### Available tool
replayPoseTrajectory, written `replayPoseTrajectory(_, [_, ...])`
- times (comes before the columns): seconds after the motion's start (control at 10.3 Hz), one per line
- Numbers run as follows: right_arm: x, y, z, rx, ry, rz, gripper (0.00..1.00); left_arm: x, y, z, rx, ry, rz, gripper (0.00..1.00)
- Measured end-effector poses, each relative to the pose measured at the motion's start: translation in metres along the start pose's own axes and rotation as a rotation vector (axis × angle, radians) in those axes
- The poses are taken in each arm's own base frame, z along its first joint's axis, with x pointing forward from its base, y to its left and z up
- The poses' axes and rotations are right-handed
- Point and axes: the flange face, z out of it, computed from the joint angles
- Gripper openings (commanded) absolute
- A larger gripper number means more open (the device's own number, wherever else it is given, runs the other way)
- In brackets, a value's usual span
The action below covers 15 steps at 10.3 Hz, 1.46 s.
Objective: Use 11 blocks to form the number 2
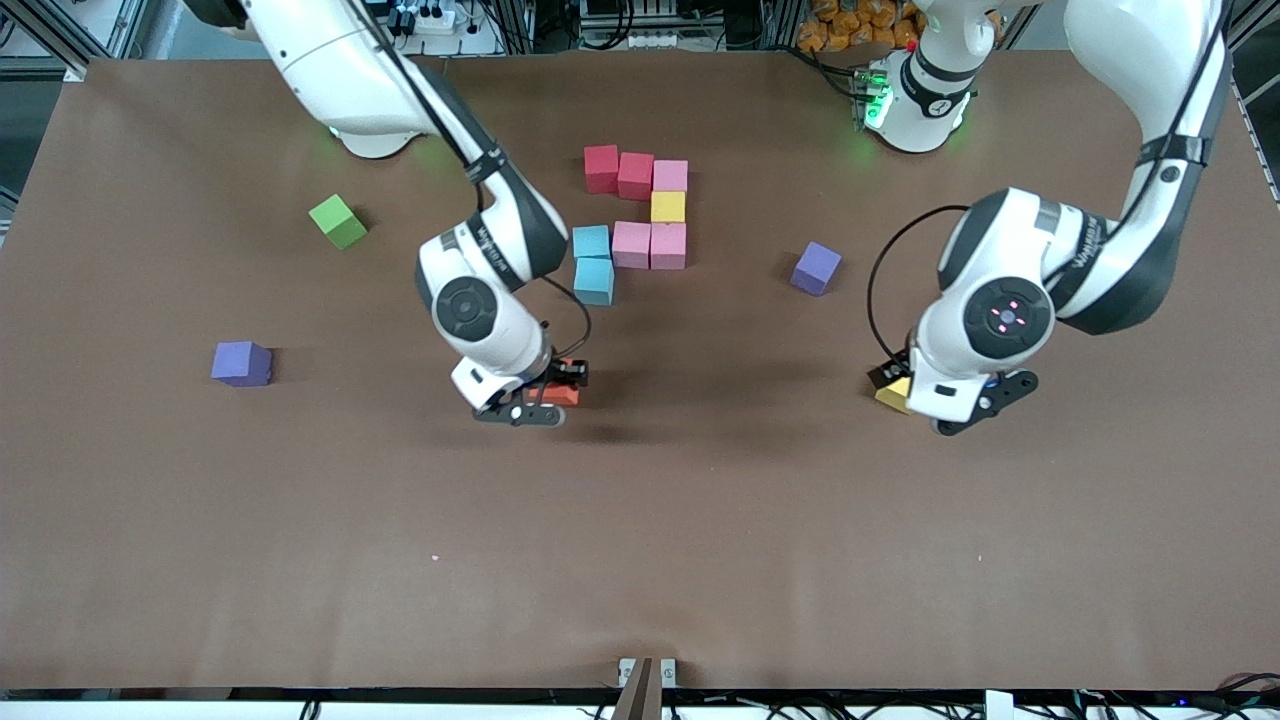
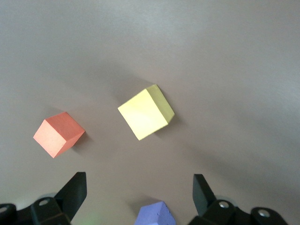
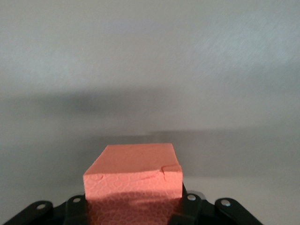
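Two arms: I see both reaching out over the brown table (image 1: 200, 560), each gripper above the surface.
Table: a brown mat covers it; cables and aluminium framing run along the robots' edge.
Number 2: I count eight blocks (image 1: 640, 215) joined so far — two red and a pink in the row nearest the robots, a yellow below the pink, two pink and a light blue in the next row, a second light blue nearer the camera.
Right gripper (image 1: 548, 392): jaws closed narrow on an orange block (image 3: 133, 180), nearer the camera than the light blue pair.
Left gripper (image 1: 915, 395): jaws spread wide, holding nothing, poised over a loose yellow block (image 2: 146, 112).
Loose cubes: a purple one (image 1: 816, 268) near the left arm, another purple (image 1: 241, 363) and a green one (image 1: 338, 221) toward the right arm's end.
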Motion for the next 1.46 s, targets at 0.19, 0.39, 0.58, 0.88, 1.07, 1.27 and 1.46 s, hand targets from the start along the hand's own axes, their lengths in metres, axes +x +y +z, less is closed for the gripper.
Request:
replayPoseTrajectory(0.19, [-0.035,-0.03,0.009,-0.022,-0.008,0.029,0.0,0.006,0.011,0.02,-0.03,-0.01,-0.213,1.0])
replayPoseTrajectory(0.39, [-0.068,-0.042,0.019,-0.075,0.006,0.0,0.0,-0.004,0.029,0.048,-0.04,0.009,-0.411,1.0])
replayPoseTrajectory(0.58, [-0.077,-0.024,0.028,-0.074,0.031,0.006,0.0,-0.011,0.029,0.074,-0.001,0.082,-0.526,1.0])
replayPoseTrajectory(0.88, [-0.087,-0.012,0.042,-0.079,0.031,0.081,0.0,-0.002,0.021,0.083,-0.013,0.084,-0.571,1.0])
replayPoseTrajectory(1.07, [-0.094,-0.015,0.046,-0.085,0.025,0.113,0.0,0.002,0.014,0.091,-0.066,0.093,-0.576,1.0])
replayPoseTrajectory(1.27, [-0.106,-0.023,0.049,-0.088,0.024,0.111,0.0,0.002,0.004,0.095,-0.089,0.104,-0.58,1.0])
replayPoseTrajectory(1.46, [-0.115,-0.026,0.056,-0.077,0.035,0.1,0.0,0.001,-0.001,0.093,-0.111,0.115,-0.583,1.0])
